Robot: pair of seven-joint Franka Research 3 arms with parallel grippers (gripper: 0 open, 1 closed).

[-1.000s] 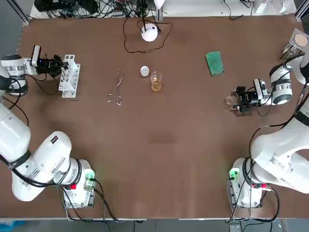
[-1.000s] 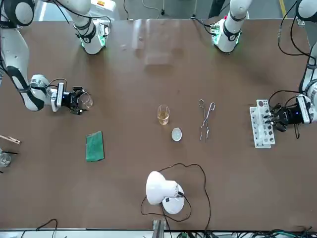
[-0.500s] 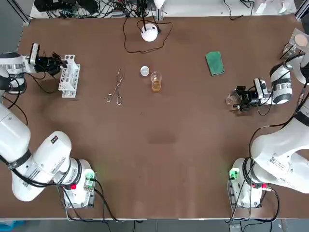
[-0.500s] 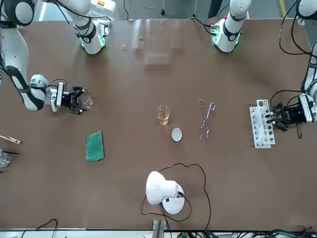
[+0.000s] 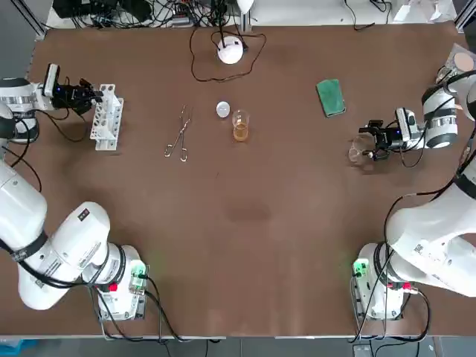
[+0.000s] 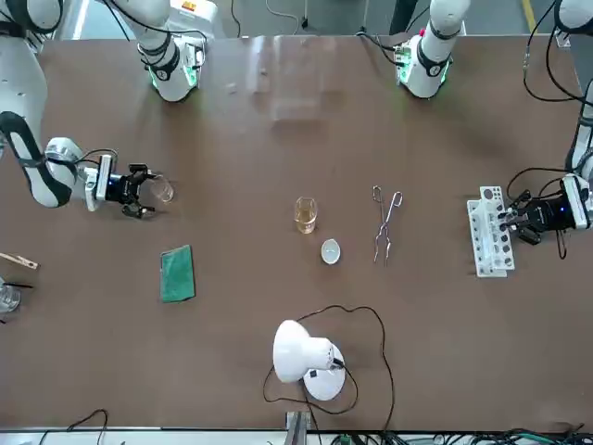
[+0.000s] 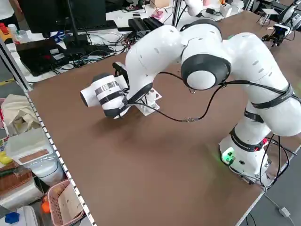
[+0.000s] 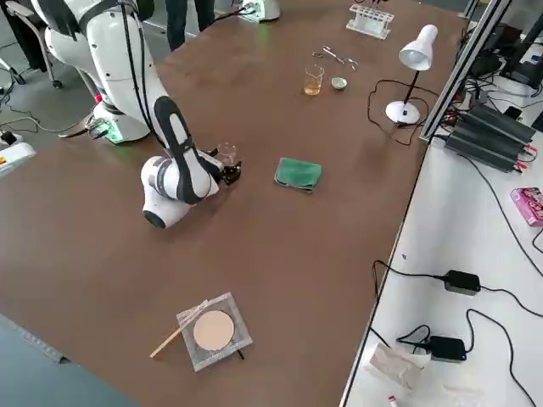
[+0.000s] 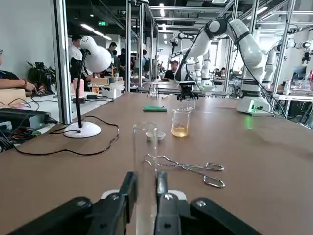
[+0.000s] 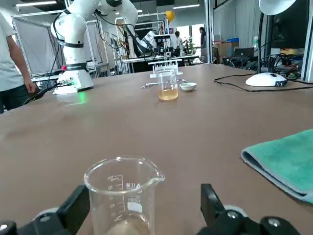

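Pulled back toward the right edge of the top view, the right gripper (image 5: 372, 141) stands with fingers spread. It is clear of the beaker (image 5: 358, 154), which sits just in front of its tips at mid-right. At upper left, the left gripper (image 5: 91, 94) has eased slightly toward the left edge, fingers pinching an upright tube (image 9: 145, 156) at the rack (image 5: 106, 119).

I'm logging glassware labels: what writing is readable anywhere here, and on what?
Small clear glass beaker at the right gripper, jaws open: printed scale marks and digits, too blurred to read.
Clear glass test tube in the left gripper: no print seen.
Green ceiling sign in the room behind: too small to read.
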